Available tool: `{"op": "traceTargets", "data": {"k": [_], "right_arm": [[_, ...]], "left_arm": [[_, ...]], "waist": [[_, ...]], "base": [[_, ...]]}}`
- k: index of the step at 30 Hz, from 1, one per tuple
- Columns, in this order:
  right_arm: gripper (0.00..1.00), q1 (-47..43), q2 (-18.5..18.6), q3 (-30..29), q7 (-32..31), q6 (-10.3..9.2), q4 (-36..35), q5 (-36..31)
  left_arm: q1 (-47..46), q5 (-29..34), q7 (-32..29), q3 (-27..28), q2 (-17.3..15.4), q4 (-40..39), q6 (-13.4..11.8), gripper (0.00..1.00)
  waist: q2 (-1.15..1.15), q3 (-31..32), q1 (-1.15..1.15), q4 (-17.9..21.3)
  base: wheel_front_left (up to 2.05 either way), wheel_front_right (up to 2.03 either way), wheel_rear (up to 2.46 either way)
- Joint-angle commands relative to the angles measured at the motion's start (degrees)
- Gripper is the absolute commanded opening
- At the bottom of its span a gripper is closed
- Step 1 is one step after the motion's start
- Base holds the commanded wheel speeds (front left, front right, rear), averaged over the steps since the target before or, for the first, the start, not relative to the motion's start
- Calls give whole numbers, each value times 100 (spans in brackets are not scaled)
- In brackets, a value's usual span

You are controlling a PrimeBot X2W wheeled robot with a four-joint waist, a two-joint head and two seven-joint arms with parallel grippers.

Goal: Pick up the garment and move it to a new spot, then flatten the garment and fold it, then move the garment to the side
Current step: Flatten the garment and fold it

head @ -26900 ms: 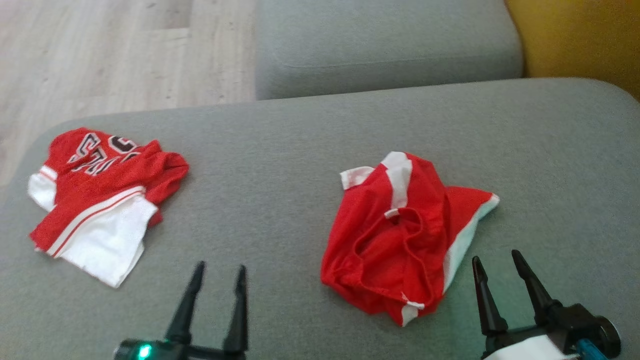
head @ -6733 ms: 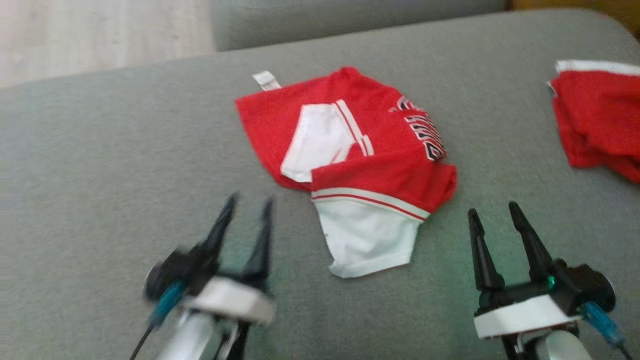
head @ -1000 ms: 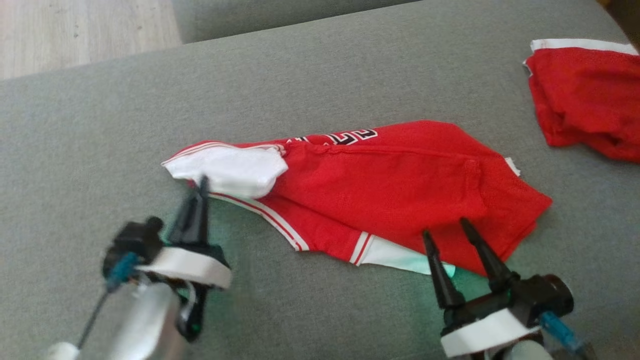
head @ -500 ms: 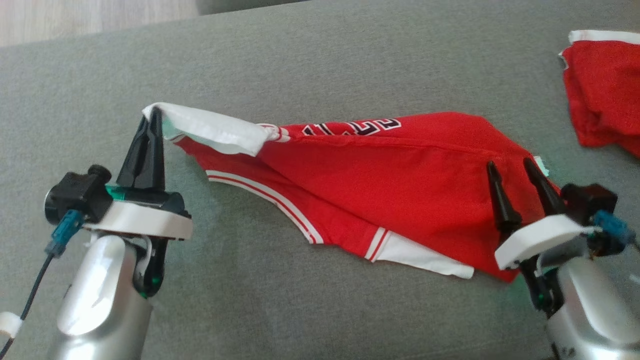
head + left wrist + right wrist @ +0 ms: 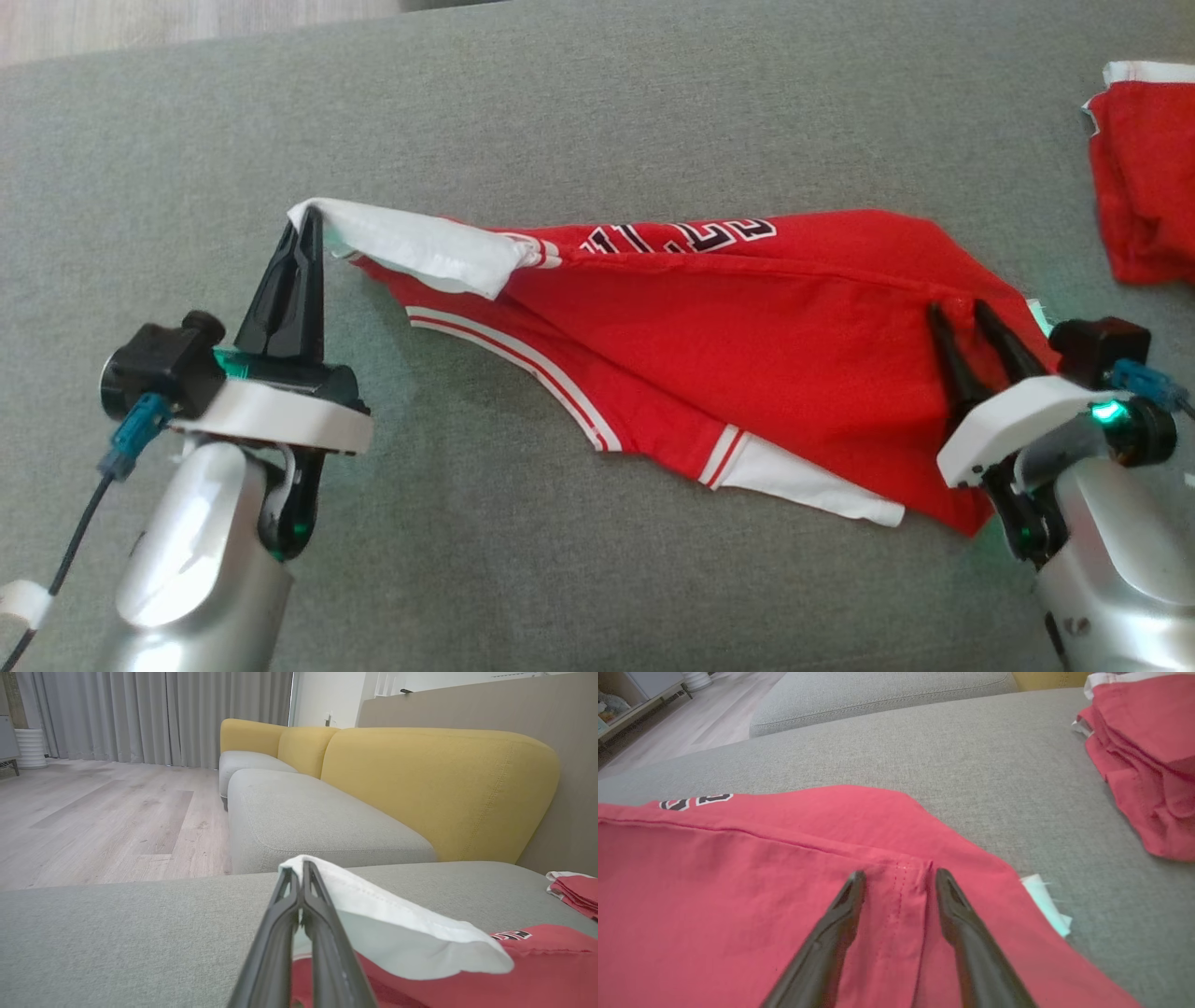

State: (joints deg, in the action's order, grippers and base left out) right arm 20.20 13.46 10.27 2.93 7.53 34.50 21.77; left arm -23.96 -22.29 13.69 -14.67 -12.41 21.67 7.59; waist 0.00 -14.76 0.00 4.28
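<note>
While left gripper point(image 5: 308, 222) pinched a white corner of the garment point(image 5: 747, 345), right gripper point(image 5: 957, 310) straddled a seam, jaws spread. Likely flattening; next, close and pull taut.

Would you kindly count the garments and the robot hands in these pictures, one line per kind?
Garments: 2 (jersey, second garment)
Hands: 2 (left hand, right hand)
Total: 4
</note>
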Motion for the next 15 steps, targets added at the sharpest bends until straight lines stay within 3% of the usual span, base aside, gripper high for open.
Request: {"op": "traceTargets", "data": {"k": [1,2,3,11,15], "right_arm": [[38,194,122,129,45,-4,-114,9],[27,214,133,129,68,-4,-102,-8],[0,244,138,130,99,-4,-78,-34],[0,400,255,122,296,-4,-267,41],[0,757,397,32,322,-4,-603,161]], "left_arm": [[-219,-39,36,184,-218,-143,-12,0],[-222,-43,41,184,-226,-137,-12,0],[-227,-50,50,185,-242,-124,-12,0],[-383,-98,74,220,-321,-232,-15,0],[-897,-247,-95,95,-501,-483,-12,0]], "waist": [[0,0,0,-9],[0,1,0,-10],[0,12,0,-5],[0,65,0,21],[0,-14,0,33]], "base": [[0,0,0],[0,0,0],[0,0,0],[0,0,0],[0,0,0]]}}
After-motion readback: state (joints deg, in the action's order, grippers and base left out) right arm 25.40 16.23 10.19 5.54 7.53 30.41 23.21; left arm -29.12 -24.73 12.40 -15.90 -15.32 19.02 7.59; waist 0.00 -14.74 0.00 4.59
